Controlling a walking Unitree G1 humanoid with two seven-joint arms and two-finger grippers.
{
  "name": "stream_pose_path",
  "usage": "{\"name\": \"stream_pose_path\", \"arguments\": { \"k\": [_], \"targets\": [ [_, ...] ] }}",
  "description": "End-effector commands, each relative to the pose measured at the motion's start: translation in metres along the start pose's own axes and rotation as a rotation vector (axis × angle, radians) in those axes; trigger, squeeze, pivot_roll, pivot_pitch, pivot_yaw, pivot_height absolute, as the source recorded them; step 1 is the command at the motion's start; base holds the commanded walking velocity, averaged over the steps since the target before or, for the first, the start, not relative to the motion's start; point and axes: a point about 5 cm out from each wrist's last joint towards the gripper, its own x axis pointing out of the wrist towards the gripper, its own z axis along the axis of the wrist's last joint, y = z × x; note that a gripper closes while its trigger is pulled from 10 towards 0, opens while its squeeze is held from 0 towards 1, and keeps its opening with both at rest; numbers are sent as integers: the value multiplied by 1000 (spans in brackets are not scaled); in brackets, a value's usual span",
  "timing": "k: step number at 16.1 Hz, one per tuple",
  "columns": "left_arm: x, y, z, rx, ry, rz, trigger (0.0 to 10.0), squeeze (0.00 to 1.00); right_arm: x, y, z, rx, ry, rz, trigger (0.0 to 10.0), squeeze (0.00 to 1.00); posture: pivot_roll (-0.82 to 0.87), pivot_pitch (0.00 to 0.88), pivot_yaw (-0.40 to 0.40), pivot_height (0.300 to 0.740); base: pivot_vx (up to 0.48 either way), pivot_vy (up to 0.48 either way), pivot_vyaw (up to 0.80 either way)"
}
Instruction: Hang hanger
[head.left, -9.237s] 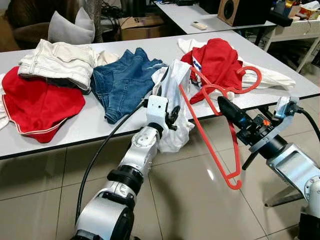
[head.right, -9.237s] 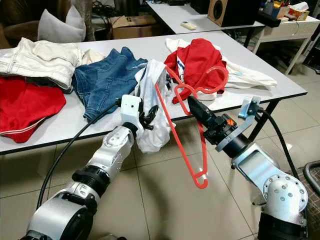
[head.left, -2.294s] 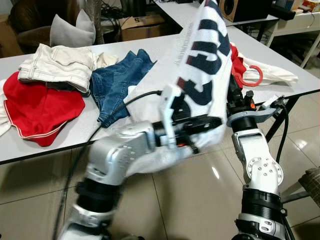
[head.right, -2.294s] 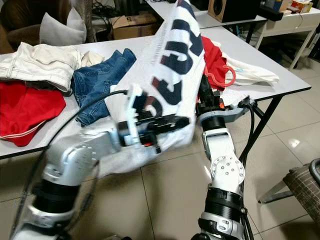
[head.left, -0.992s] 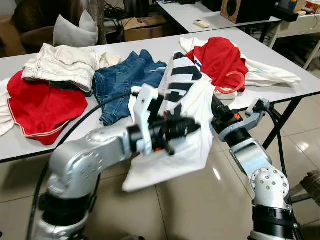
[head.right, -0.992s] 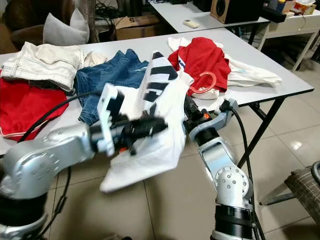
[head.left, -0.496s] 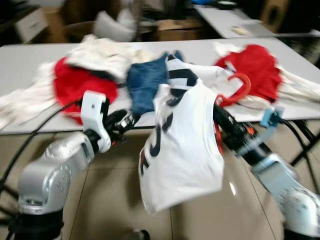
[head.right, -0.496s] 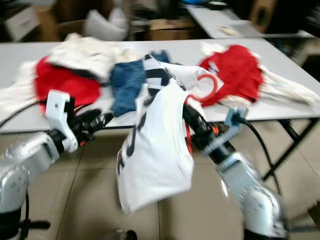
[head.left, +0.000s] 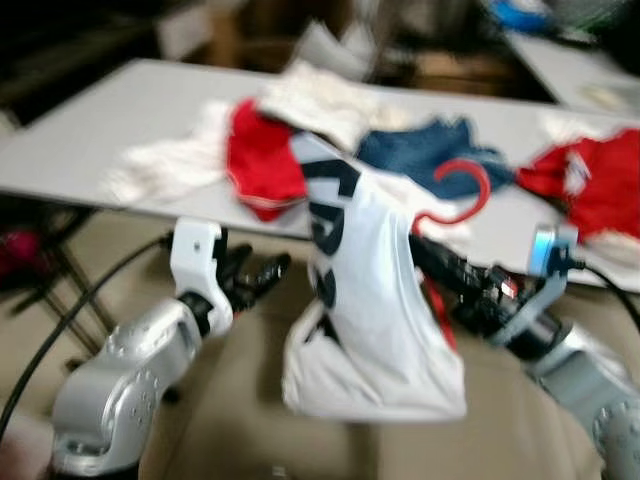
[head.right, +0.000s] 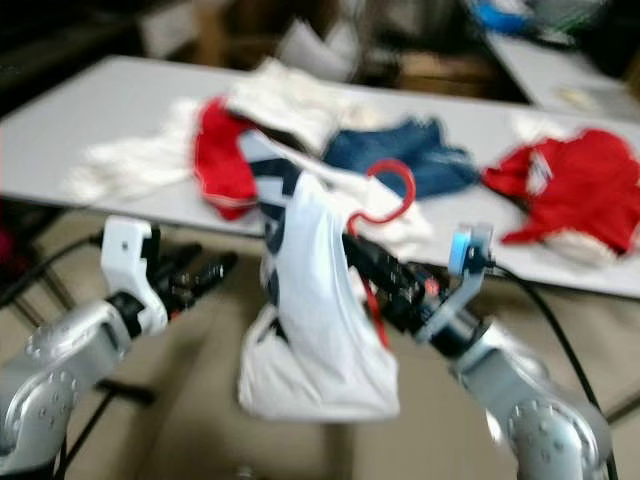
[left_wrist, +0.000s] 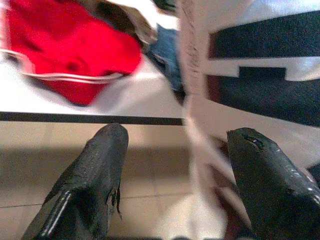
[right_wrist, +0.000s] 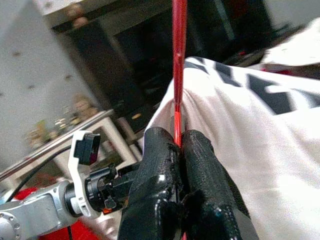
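A red hanger carries a white shirt with black lettering, which hangs in front of the table, above the floor. My right gripper is shut on the hanger's red rod, just below its hook and behind the shirt. My left gripper is held out to the left of the shirt, apart from it. In the left wrist view its two fingers stand wide open with nothing between them, and the shirt lies just beyond them. The head views are blurred.
A long grey table stands behind the shirt. On it lie a red garment, cream trousers, blue jeans and another red garment. Dark table legs stand at the left over beige floor tiles.
The whole picture has slid to the right, so the camera has turned left. The right gripper still holds the hanger with the shirt; the left gripper stays open beside it.
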Motion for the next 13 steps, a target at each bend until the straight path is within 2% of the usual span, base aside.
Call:
{"name": "stream_pose_path", "arguments": {
  "k": [1,2,5,6,9,11,13],
  "targets": [
    [-3,3,5,7,-34,34,10000,1000,2,3,5,-7,0,15,10000,0,-96,1,-9,740,0,0,800],
    [-5,4,6,4,-49,59,10000,1000,4,4,4,-10,20,31,10000,0,-91,0,-5,740,0,0,800],
    [0,0,4,40,-20,30,10000,1000,9,4,0,-7,42,20,10000,0,-95,9,-3,740,0,0,800],
    [-1,-5,3,24,-28,22,10000,1000,9,7,-2,3,51,37,10000,0,-82,27,-10,740,0,0,800],
    [-3,-14,-9,39,20,-10,10000,1000,5,3,-9,11,86,10,10000,0,-91,27,-2,740,0,0,800],
    [0,-19,-9,52,23,-21,10000,1000,6,1,-8,20,68,-10,10000,0,-73,37,-16,740,0,0,800],
    [0,-24,-14,52,39,-36,10000,1000,6,-7,-14,9,86,-78,10000,0,-85,35,-8,740,0,0,800]
  ]
}}
